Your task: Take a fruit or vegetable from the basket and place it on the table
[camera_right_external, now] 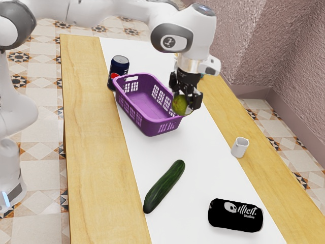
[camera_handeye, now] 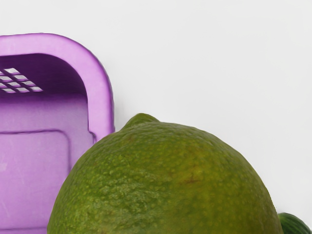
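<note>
Gripping lime [camera_right_external: 180, 105] in hand [camera_right_external: 185, 101], closed to fruit's width. Holding it aloft by corner of purple basket [camera_right_external: 147, 125]. Lying on counter [camera_right_external: 89, 137], well apart from basket: dark green cucumber [camera_right_external: 164, 186].

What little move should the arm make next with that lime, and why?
I'd probably ease the lime slightly farther from the purple basket before lowering it. The jaws hold it raised, and in the wrist view it overlaps the basket's corner, with bare white tabletop alongside, so going straight down might catch the rim.
</note>
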Robot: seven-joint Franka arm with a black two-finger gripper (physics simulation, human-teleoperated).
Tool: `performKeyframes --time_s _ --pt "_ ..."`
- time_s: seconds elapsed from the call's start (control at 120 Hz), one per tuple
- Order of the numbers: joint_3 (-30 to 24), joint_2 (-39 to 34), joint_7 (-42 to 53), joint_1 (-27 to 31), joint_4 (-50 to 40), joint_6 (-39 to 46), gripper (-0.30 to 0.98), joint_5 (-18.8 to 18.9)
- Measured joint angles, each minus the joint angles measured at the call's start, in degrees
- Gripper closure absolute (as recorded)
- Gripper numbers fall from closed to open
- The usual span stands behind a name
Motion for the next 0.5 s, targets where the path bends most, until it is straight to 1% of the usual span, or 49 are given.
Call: performKeyframes --time_s 0.092,0.142,0.167,0.192,0.208,0.25,0.292,0.333,0.4,0.5 --pt "0.09 8.28 0.65 -0.48 6.54 -1.64 0.28 -5.51" --pt "-0.02 12.94 1.27 1.09 10.25 -2.7 0.29 -9.13" --pt "-0.59 15.46 1.65 3.34 12.79 -3.38 0.29 -10.95" --pt "-2.28 17.57 2.03 6.48 15.23 -4.11 0.29 -12.6" --pt "-4.36 18.69 2.28 9.27 16.69 -4.56 0.29 -13.56" --pt "-11.83 20.76 2.9 17.87 19.81 -5.62 0.28 -15.44" --pt "-17.78 22.18 3.49 24.26 21.88 -6.56 0.28 -16.73" --pt "-20.9 23.13 4.04 27.48 23.0 -7.33 0.28 -17.65" --pt "-23.07 24.41 4.84 29.39 24.19 -8.28 0.29 -18.6" --pt "-23.86 25.86 5.9 30.08 26.1 -9.23 0.28 -19.34"
